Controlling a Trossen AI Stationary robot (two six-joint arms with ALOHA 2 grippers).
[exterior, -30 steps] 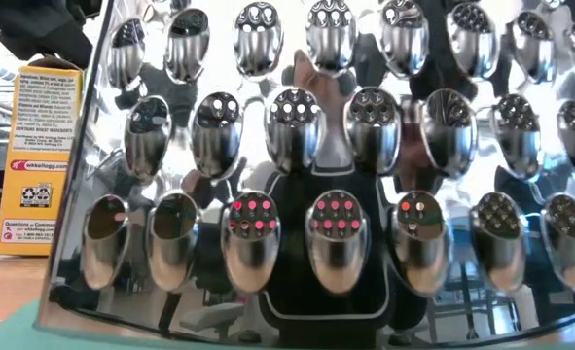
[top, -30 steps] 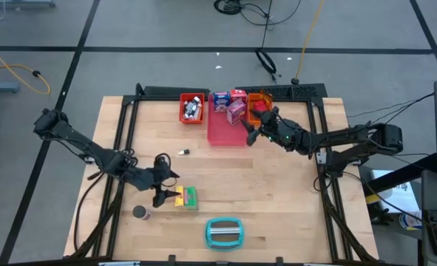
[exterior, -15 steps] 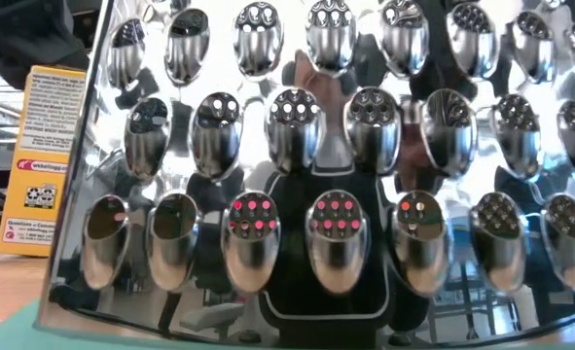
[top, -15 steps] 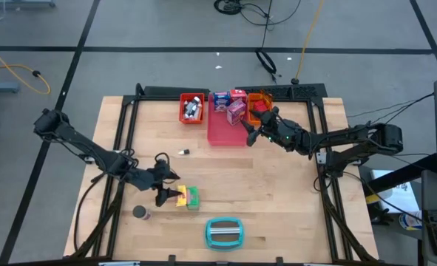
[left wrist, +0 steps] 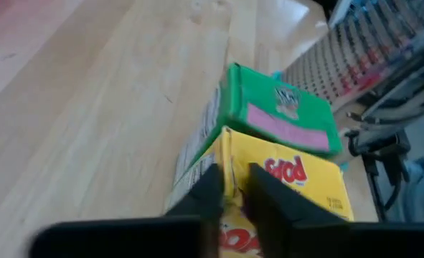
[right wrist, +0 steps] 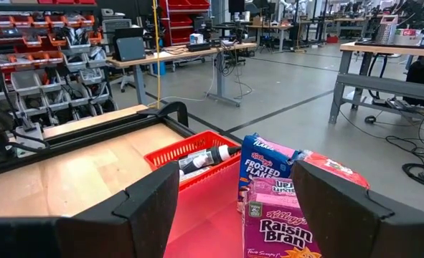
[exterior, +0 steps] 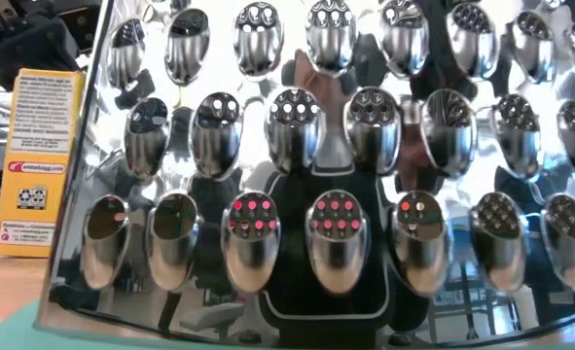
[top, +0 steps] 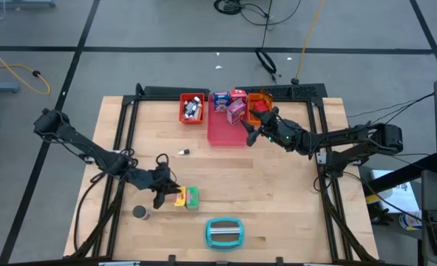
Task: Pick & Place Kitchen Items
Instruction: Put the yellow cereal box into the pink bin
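Nearest the table's front edge, a teal-and-grey oblong object is standing upright; in the low view its shiny metal face of rounded, perforated bumps is filling nearly the whole picture. Beyond it and to the left, a dark round can is standing on the pale wooden table. Just beyond the oblong object, a yellow box and a green box, both glossy cardboard, are standing touching side by side. The left gripper is closing at the yellow box, its dark fingers drawn nearly together by the box's edge. Farther back, the right gripper is hovering with jaws wide apart, gripping nothing, over a pink plastic tray where a purple packet is standing. A red mesh tray is sitting beside it.
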